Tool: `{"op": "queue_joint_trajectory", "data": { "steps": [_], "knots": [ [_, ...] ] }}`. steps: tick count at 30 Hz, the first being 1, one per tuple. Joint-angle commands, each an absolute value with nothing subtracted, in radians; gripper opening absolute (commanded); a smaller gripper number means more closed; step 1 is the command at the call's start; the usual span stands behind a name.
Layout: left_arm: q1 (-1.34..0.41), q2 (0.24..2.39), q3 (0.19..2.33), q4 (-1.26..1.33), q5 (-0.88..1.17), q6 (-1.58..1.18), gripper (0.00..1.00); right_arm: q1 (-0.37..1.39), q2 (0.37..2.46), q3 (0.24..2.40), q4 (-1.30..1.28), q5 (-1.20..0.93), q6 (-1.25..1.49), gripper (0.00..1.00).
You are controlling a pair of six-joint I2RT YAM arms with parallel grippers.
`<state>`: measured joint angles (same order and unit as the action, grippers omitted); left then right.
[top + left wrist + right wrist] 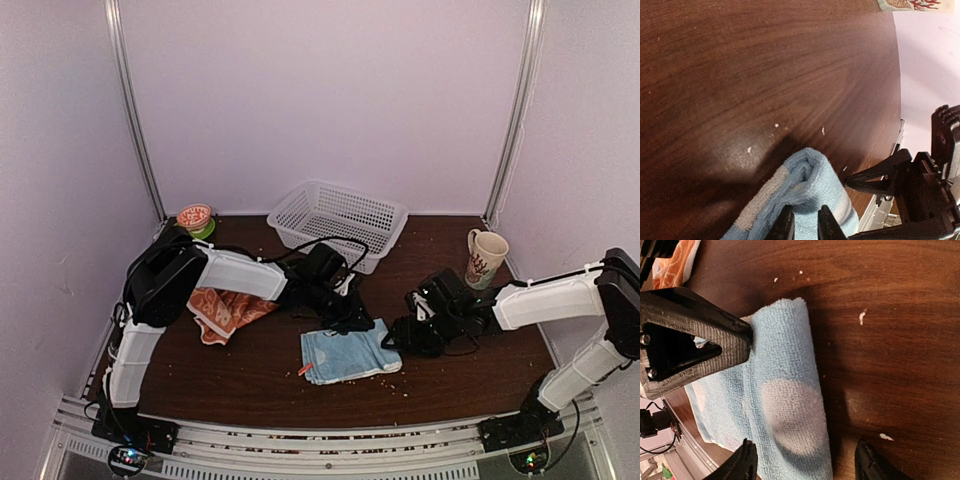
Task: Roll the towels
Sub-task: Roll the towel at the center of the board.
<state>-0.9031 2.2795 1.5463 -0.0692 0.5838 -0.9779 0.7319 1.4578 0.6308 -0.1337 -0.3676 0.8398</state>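
Observation:
The light blue towel (350, 355) lies flat on the dark table, with its far edge rolled into a low ridge (790, 390). My left gripper (358, 322) sits at that far edge, its fingers (785, 225) shut on the rolled fold (807, 172). My right gripper (398, 338) is at the towel's right end, open wide. Its fingertips (742, 462) straddle the roll without touching it. The orange-red towel (225, 310) lies crumpled to the left under the left arm, and a corner of it shows in the right wrist view (677, 262).
A white plastic basket (340, 222) stands at the back centre and a patterned mug (486, 258) at the back right. A small orange and green cup (196, 218) is at the back left. Crumbs (862, 316) dot the table around the blue towel.

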Motion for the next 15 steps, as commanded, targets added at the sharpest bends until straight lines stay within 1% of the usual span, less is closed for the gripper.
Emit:
{"op": "queue_joint_trajectory", "data": {
  "steps": [1,5,8,15],
  "knots": [
    [-0.895,2.273,1.52,-0.059,0.565,-0.961,0.19,0.712,1.522,0.579,0.038,-0.468,0.893,0.66],
    [-0.894,2.268,1.51,-0.055,0.566,-0.96,0.19,0.71,1.57,0.576,0.057,-0.486,0.886,0.6],
    [-0.895,2.262,1.505,-0.053,0.565,-0.96,0.18,0.71,1.595,0.574,0.058,-0.495,0.874,0.53],
    [-0.895,2.252,1.505,-0.055,0.566,-0.959,0.18,0.709,1.605,0.588,0.013,-0.476,0.84,0.21]
  ]
}}
